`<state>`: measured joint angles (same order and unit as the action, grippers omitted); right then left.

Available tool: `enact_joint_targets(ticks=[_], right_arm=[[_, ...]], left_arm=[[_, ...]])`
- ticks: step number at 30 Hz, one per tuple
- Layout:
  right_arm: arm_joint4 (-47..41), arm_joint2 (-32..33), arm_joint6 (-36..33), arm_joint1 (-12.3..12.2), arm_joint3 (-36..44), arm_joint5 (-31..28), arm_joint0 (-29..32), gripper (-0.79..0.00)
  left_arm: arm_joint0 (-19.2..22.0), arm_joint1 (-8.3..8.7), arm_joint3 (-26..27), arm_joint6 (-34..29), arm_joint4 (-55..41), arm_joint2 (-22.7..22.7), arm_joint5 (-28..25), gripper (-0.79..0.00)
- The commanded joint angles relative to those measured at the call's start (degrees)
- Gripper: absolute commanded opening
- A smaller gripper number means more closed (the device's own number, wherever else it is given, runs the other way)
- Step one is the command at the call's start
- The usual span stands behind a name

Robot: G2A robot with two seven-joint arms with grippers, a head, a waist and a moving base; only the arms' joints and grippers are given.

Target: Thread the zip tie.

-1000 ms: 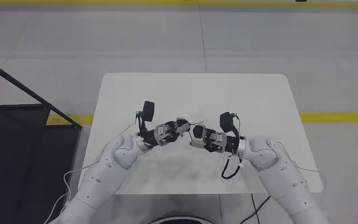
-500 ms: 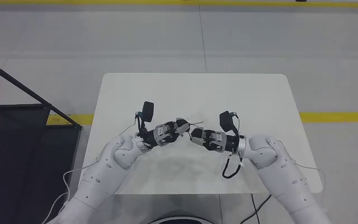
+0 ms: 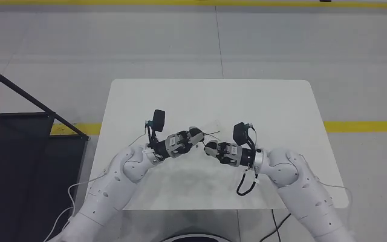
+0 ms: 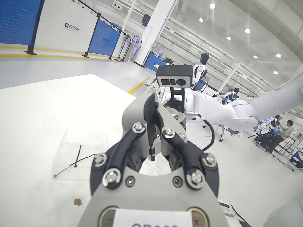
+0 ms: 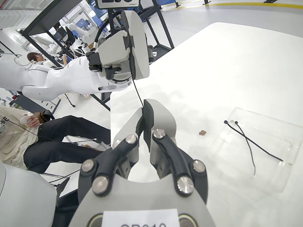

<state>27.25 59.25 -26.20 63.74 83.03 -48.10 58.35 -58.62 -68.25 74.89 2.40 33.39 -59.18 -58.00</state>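
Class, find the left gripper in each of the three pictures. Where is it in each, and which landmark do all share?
Top view: left gripper, just left of the middle, facing the right gripper.
Left wrist view: left gripper, nearest the camera, shut on the zip tie.
Right wrist view: left gripper, farther off beyond the right gripper, zip tie running between them.
Shared landmark: the white table.

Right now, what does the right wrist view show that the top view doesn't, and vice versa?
Right wrist view: a clear plastic tray holding two spare black zip ties, and a small brown scrap on the white rectangular table.
Top view: the table's full outline and a yellow floor stripe.
Both: left gripper and right gripper close together, each shut on the thin black zip tie.
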Motion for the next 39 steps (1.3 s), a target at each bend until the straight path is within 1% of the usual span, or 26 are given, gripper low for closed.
enact_joint_targets(ticks=[1, 2, 3, 4, 8, 12, 14, 17, 19, 22, 24, 26, 29, 31, 39], right_arm=[[1.59, 0.62, 1.2, -0.1, 1.43, 1.97, 1.05, -0.785], [2.61, 1.17, 2.33, -0.16, 2.45, 3.37, 1.84, -0.785], [4.1, 1.7, 3.34, -0.25, 3.68, 4.77, 2.76, -0.785], [5.66, 2.25, 4.3, -0.36, 5.03, 6.23, 3.77, -0.785], [11.5, 4.29, 7.61, -0.75, 10.94, 12.63, 8.24, -0.785], [16.97, 5.58, 9.85, -0.95, 16.63, 20.28, 12.59, -0.785], [19.89, 6.08, 10.94, -0.96, 19.31, 25.07, 14.55, -0.785], [25.37, 6.14, 12.68, -0.82, 23.47, 33.84, 17.58, -0.785], [30.35, 5.29, 13.77, -0.58, 26.24, 40.68, 19.46, -0.785], [39.43, 2.2, 15.36, 0.1, 29.27, 52.15, 21.4, -0.785], [44.69, -0.78, 15.76, 0.68, 30.2, 57.4, 21.72, -0.785], [49.22, -3.21, 15.8, 1.26, 30.26, 61.47, 21.37, -0.785], [53.92, -6.15, 14.86, 2.04, 29.83, 64.59, 20.43, -0.785], [55.26, -7.22, 13.82, 2.52, 29.67, 66.05, 19.85, -0.785], [55.18, -7.33, 13.75, 2.6, 29.69, 66.3, 19.79, -0.785]], left_arm=[[0.03, 0.05, -0.16, 0.21, 0.0, 0.0, 0.0, -0.496], [0.05, 0.08, -0.31, 0.27, -0.09, 0.01, 0.0, -0.332], [0.1, 0.1, -0.43, 0.28, -0.17, 0.02, 0.0, -0.046], [0.13, 0.11, -0.56, 0.25, -0.31, 0.02, 0.0, 0.0], [0.24, 0.16, -0.99, -0.02, -0.78, -0.11, 0.0, 0.0], [0.03, 0.22, -1.21, 0.0, -1.21, -0.63, 0.0, 0.0], [-0.27, 0.29, -1.13, 0.05, -1.39, -1.0, 0.0, 0.0], [-0.92, 0.4, -1.08, 0.18, -1.83, -1.67, 0.03, 0.0], [-1.33, 0.39, -1.14, -0.14, -2.36, -1.86, 0.82, 0.0], [-1.6, 0.27, -0.84, -1.07, -3.29, -1.66, 2.26, 0.0], [-1.79, 0.17, -0.7, -1.5, -4.11, -1.48, 3.09, 0.0], [-1.87, 0.05, -0.29, -2.18, -5.06, -1.19, 3.82, 0.0], [-2.06, -0.11, 0.25, -3.55, -7.06, -0.87, 6.13, 0.0], [-2.05, -0.13, 0.51, -4.86, -8.25, -0.68, 7.0, 0.0], [-2.05, -0.13, 0.51, -4.86, -8.25, -0.68, 7.0, 0.0]])
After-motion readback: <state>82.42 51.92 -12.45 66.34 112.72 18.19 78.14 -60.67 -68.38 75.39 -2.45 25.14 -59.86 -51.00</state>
